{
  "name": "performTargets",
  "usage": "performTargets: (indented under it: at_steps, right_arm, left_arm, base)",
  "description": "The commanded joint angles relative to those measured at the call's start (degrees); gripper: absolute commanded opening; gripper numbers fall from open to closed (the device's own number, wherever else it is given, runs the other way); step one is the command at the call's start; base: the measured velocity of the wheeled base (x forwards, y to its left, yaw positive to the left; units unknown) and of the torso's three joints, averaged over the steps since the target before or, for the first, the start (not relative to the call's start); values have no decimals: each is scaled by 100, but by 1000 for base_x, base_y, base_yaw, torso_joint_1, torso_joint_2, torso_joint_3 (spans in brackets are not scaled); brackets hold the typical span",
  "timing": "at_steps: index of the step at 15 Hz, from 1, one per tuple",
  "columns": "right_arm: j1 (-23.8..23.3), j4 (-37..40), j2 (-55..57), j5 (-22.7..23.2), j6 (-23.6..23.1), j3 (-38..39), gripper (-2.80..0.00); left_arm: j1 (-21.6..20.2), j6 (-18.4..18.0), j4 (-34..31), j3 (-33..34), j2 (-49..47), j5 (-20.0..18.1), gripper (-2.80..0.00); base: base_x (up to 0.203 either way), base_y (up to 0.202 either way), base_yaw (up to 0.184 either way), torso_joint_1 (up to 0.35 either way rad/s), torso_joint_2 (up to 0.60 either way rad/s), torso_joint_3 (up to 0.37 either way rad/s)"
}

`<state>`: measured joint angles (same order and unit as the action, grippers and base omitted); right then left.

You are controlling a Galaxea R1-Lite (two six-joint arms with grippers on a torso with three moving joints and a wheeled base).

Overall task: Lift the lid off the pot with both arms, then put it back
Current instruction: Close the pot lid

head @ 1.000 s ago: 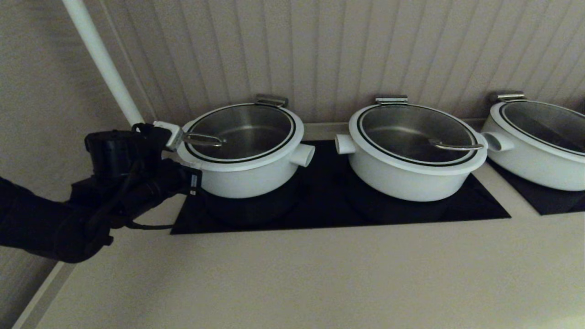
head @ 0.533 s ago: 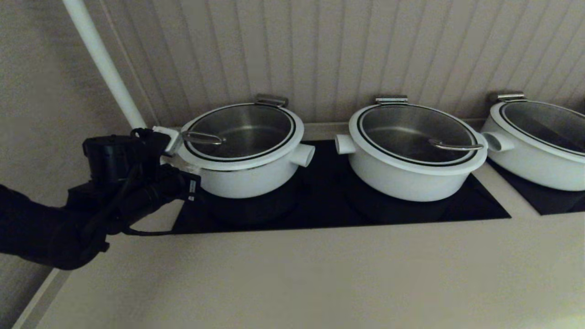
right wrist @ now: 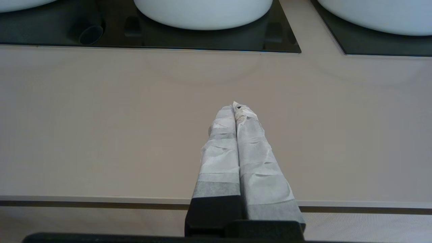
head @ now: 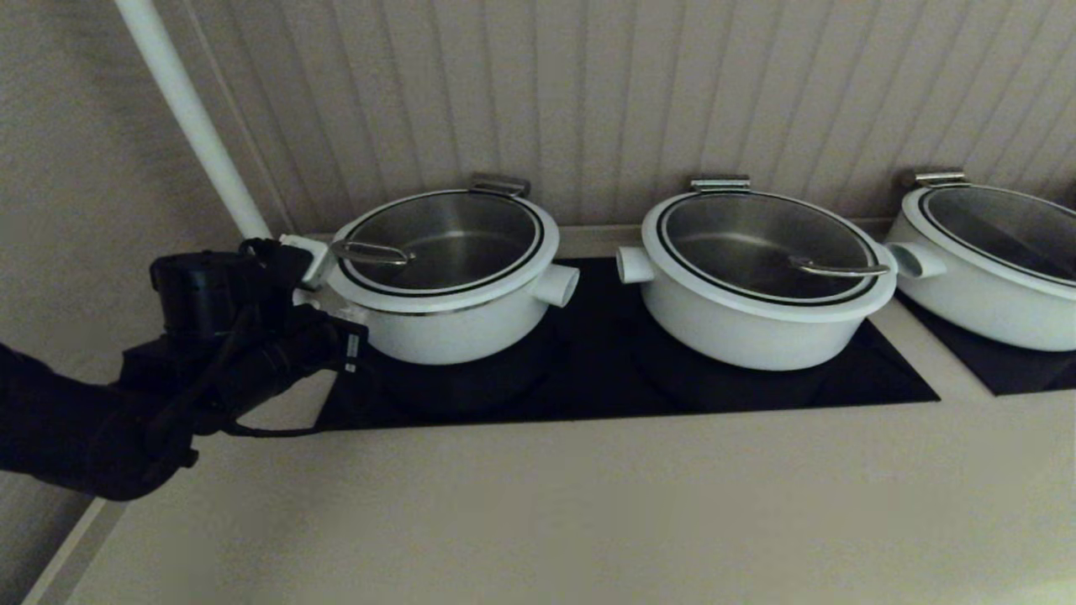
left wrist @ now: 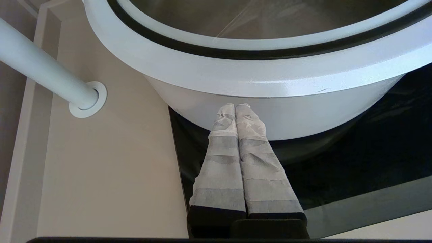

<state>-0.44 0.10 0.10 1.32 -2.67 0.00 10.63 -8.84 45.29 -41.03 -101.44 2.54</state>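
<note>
The left white pot (head: 454, 332) carries a glass lid (head: 445, 239) with a wide white rim and a metal handle (head: 370, 252). My left gripper (head: 309, 256) is shut and empty at the pot's left side. In the left wrist view its taped tips (left wrist: 234, 106) sit against the pot wall (left wrist: 303, 118), just under the white rim (left wrist: 236, 74). The lid's left edge stands slightly raised, with a thin metal line showing under the rim. My right gripper (right wrist: 235, 106) is shut and empty, low over the counter near its front edge, out of the head view.
A middle pot (head: 756, 319) and a right pot (head: 983, 286) with lids stand on black cooktops (head: 605, 370). A white pipe (head: 193, 118) rises from the counter just left of my left gripper. The beige counter (head: 588, 504) stretches in front.
My left arm has moved a little at the left pot's rim. The lid's left edge has come up slightly. The other pots have not moved.
</note>
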Motion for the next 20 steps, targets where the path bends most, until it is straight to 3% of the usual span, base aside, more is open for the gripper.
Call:
performTargets:
  at_steps: [1, 6, 20]
  right_arm:
    - [0, -1, -1, 0, 3, 0, -280]
    - [0, -1, -1, 0, -5, 0, -280]
    - [0, -1, -1, 0, -3, 0, -280]
  left_arm:
    - [0, -4, 33, -19, 28, 1, -280]
    - [0, -47, 741, 33, -84, 0, -280]
    - [0, -65, 824, 77, -367, 10, -280]
  base:
    - [0, 0, 0, 0, 0, 0]
    - [0, 0, 0, 0, 0, 0]
    - [0, 0, 0, 0, 0, 0]
